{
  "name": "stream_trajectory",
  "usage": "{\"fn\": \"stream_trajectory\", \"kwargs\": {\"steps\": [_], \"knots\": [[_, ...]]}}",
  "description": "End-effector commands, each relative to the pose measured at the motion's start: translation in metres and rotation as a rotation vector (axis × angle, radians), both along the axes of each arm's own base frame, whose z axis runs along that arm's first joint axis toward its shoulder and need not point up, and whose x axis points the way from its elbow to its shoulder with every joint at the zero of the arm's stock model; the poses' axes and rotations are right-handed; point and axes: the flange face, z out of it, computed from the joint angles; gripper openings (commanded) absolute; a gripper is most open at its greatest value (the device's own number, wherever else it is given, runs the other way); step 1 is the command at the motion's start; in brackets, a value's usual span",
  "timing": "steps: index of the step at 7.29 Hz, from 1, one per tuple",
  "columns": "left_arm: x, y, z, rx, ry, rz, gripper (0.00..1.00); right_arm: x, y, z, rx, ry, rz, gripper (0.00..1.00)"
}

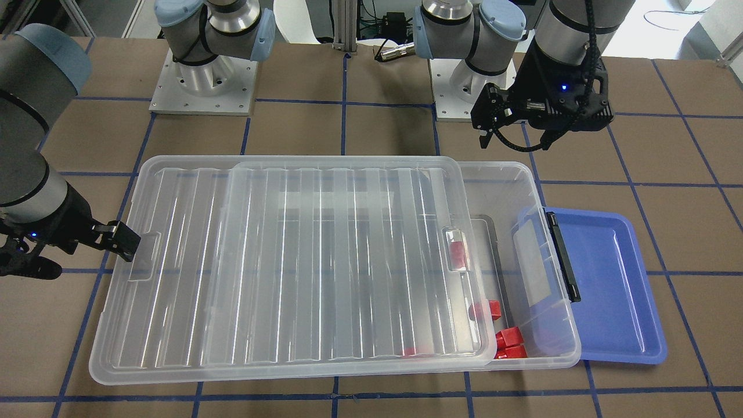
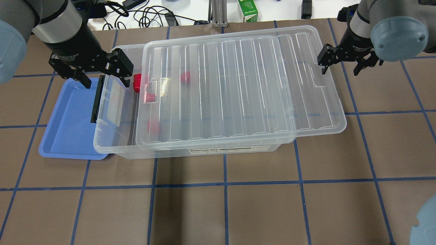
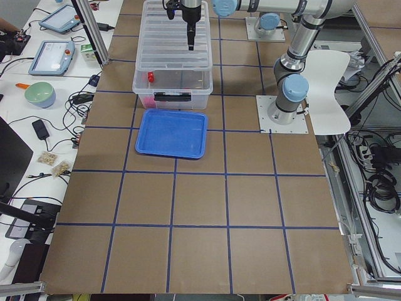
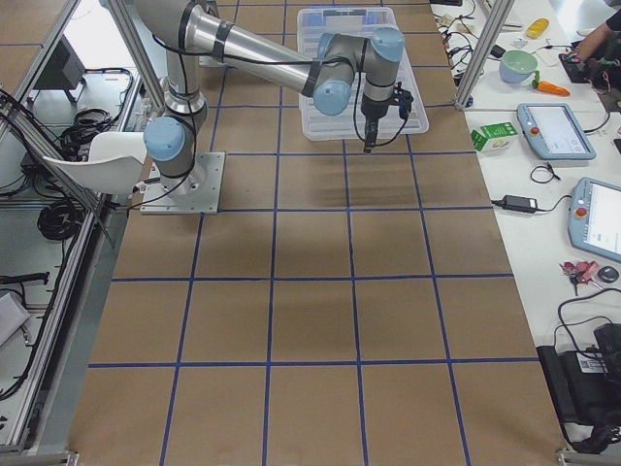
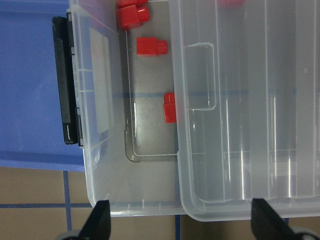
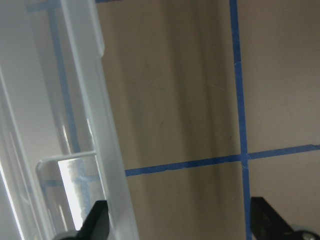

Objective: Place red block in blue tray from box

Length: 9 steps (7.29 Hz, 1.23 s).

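Observation:
The box (image 2: 190,151) is a clear bin whose ribbed lid (image 2: 221,88) is slid toward my right, so its left end is uncovered. Several red blocks lie there: one (image 5: 151,46) in the open, one (image 5: 170,107) half under the lid, others (image 2: 138,82) near the far wall. The blue tray (image 2: 64,126) sits empty at the box's left end, partly beneath it. My left gripper (image 2: 104,76) is open and empty above the box's latch end; the wrist view shows its fingertips (image 5: 100,220). My right gripper (image 2: 340,66) is open and empty at the lid's right edge (image 6: 105,150).
The box's black latch (image 5: 67,80) faces the tray. The table is brown with blue tape lines (image 2: 224,183). Cables and a green carton (image 2: 247,10) lie beyond the far edge. Both arm bases (image 1: 203,81) stand at the robot side.

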Motion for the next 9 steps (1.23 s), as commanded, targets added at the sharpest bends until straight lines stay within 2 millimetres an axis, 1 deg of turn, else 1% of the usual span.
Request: {"fn": "stream_trajectory", "kwargs": {"steps": [1,2,3,5,6,8,9], "knots": [[-0.001,0.000,-0.002,0.003,-0.001,-0.004,1.00,-0.012,-0.001,0.001,0.001,0.017,0.021,1.00],[0.000,-0.001,-0.006,0.010,0.000,0.002,1.00,-0.016,-0.001,0.001,-0.003,0.020,0.027,1.00],[-0.001,-0.002,-0.007,0.013,0.001,0.007,1.00,-0.028,0.000,0.002,-0.002,0.017,0.030,1.00],[0.000,-0.006,-0.013,0.020,0.000,0.007,1.00,-0.032,0.000,0.002,-0.002,0.019,0.045,1.00],[0.000,-0.012,-0.017,0.017,0.004,0.017,1.00,-0.033,-0.001,0.002,-0.003,0.021,0.068,1.00],[0.000,-0.014,-0.019,0.003,0.001,0.013,1.00,-0.049,0.001,0.002,0.008,0.044,0.075,1.00],[0.000,-0.014,-0.020,0.006,0.006,0.005,1.00,-0.052,0.001,0.003,0.008,0.047,0.085,1.00]]}}
